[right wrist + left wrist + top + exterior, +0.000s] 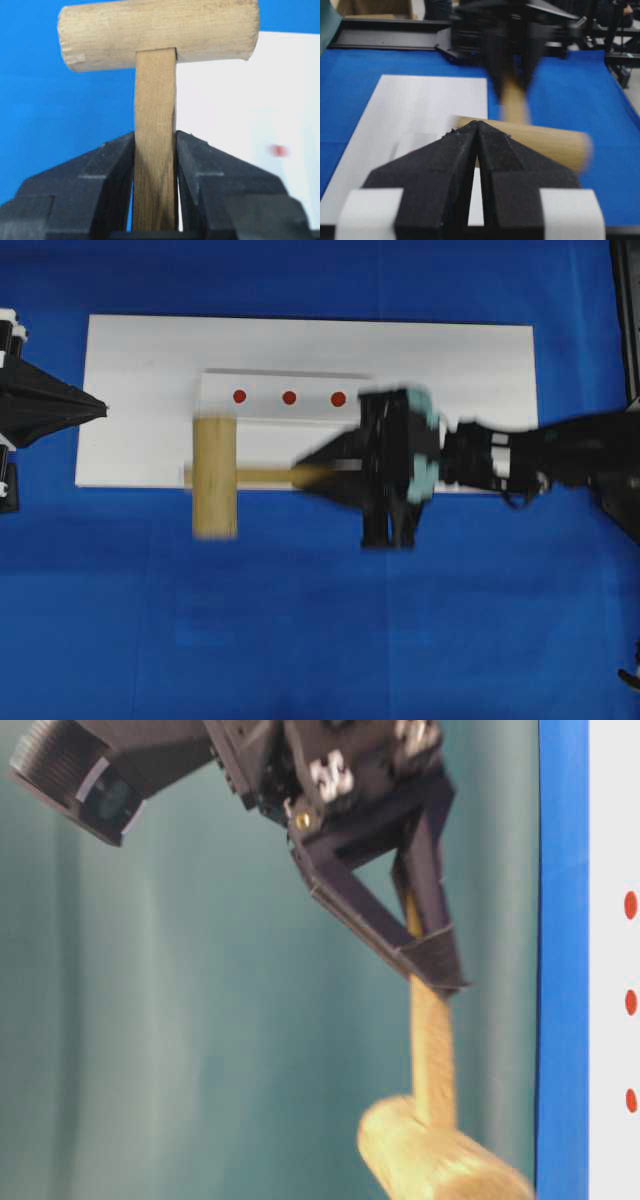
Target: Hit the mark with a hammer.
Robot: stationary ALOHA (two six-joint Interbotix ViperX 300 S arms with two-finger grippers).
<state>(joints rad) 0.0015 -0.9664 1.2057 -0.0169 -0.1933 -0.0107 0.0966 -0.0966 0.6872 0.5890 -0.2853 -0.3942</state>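
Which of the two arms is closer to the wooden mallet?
Right. Its end effector is clamped on the mallet handle; the left end effector sits shut at the board's left edge, apart from it.

The hammer (214,476) is pale, light-brown wood with a fine grain, its handle a shade darker and more yellow than the head. A plain white board (140,380) lies across the upper middle of the overhead frame on the saturated blue worktop (300,640). Three red dots (289,397) run in a row on the white block (270,390). Both the right gripper (155,150) and the left gripper (479,135) are matte black.
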